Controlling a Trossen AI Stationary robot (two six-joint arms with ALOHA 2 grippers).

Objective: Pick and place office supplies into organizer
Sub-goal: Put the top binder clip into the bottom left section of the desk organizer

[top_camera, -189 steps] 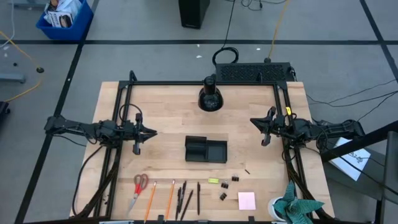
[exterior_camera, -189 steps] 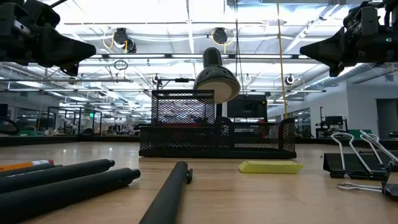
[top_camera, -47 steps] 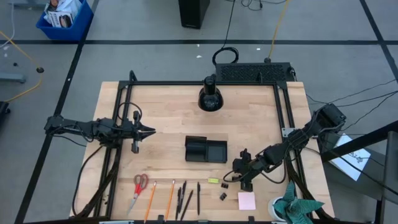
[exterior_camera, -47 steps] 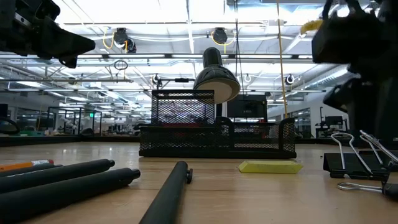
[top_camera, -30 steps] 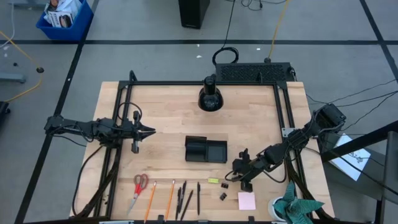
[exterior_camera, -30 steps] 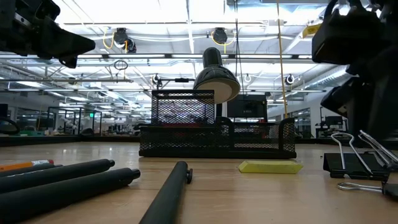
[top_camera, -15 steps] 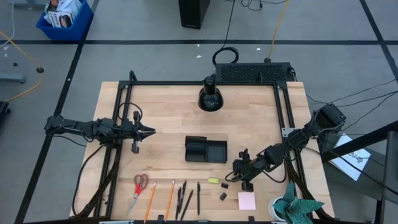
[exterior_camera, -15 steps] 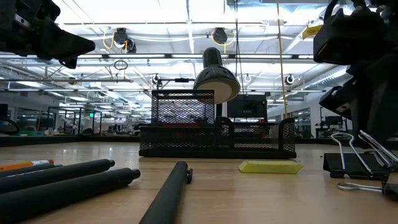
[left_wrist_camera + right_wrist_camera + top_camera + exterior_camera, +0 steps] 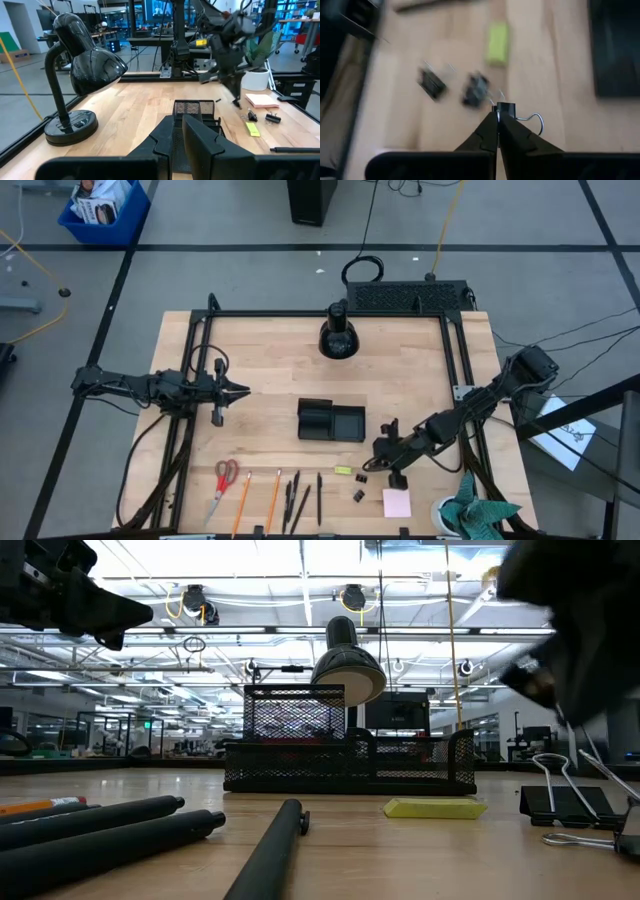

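I see a pale wood desk (image 9: 270,350) edged by a black frame. The organizer (image 9: 331,422) sits near the desk centre. A black lamp (image 9: 339,335) stands at the far edge, and behind it a black box (image 9: 408,296) with cables lies off the desk.

Along the near edge, from left to right, lie the scissors (image 9: 224,483), two pencils (image 9: 243,501), several pens (image 9: 296,498), a yellow piece (image 9: 343,470), clips (image 9: 358,495) and a pink pad (image 9: 396,502). A green plant (image 9: 484,515) sits at the near right corner.

The right gripper (image 9: 376,463) is low, just right of the organizer and above the clips. In its wrist view the jaws are closed on a clip (image 9: 506,108) held by its black body, wire loop projecting to one side. Two more clips (image 9: 476,91) and the yellow piece (image 9: 497,43) lie on the wood beyond it.

The left gripper (image 9: 244,392) hovers over the left half of the desk, well apart from the organizer. Its jaws stand narrow and hold nothing.

The floor around the desk is grey with dark tape lines. A blue bin (image 9: 103,207) stands at the far left. In the low view, the room behind is a large hall with bright ceiling lights (image 9: 300,560) and equipment racks.
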